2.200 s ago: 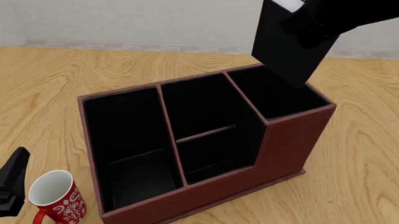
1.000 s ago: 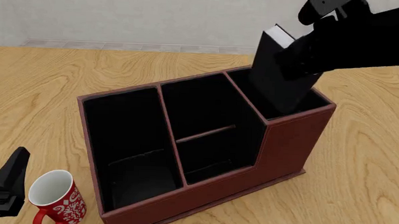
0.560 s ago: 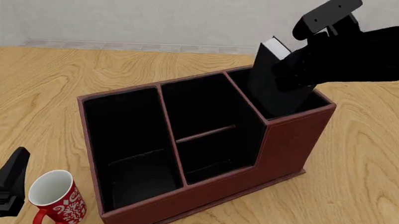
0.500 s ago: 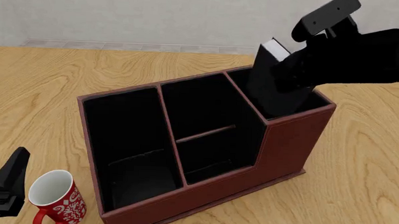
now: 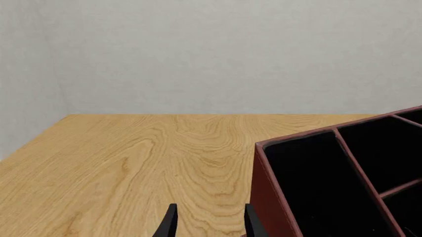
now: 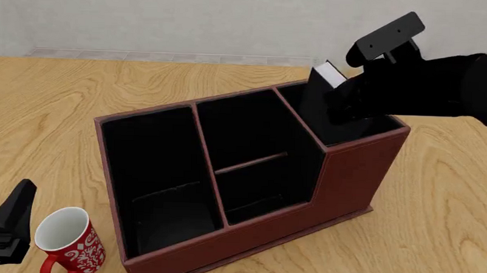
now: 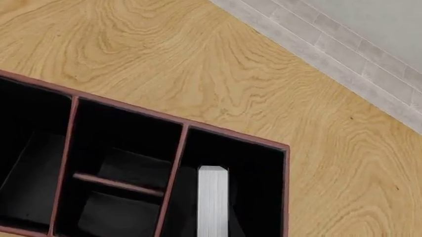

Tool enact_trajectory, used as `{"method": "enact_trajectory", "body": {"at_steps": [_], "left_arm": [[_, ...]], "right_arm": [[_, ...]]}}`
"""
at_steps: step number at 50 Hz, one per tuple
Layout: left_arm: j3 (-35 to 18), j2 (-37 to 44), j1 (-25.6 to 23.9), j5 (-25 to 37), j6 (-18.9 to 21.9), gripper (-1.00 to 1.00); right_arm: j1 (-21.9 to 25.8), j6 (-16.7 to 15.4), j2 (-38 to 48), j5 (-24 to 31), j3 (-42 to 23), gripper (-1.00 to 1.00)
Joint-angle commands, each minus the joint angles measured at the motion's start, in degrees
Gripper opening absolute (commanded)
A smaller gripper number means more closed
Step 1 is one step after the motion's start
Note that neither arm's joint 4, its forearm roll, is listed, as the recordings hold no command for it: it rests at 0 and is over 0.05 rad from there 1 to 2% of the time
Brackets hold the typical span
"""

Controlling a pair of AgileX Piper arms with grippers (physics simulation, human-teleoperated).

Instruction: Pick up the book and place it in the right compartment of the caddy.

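The book [image 6: 318, 93] has sunk lower into the right compartment [image 6: 365, 130], upper right. The right tool [image 6: 342, 103] grips it; letting go remains.

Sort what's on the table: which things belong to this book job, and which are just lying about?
In the job:
book, held upright by the right pincer, partly down in the right compartment
caddy

Lying about:
red mug, to the left of the caddy
left pincer, idle beside the mug
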Motion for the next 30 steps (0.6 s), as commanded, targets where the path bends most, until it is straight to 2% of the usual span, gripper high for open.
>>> {"method": "enact_trajectory", "body": {"at_steps": [1, 19, 20, 30], "left_arm": [[0.1, 0.13, -0.02, -0.16, -0.01, 1.0], [0.15, 0.1, -0.01, -0.16, 0.0, 1.0], [0.14, 0.09, -0.02, -0.17, 0.0, 1.0], [0.15, 0.1, 0.0, -0.16, -0.01, 1.0]], "right_arm": [[0.93, 5.17, -0.61, -0.94, 1.03, -1.0], [0.53, 5.69, 0.12, -2.59, 2.52, -1.0], [0.56, 5.7, 0.07, -2.49, 2.47, 1.0], [0.61, 5.59, -0.39, -2.23, 2.47, 1.0]]}}
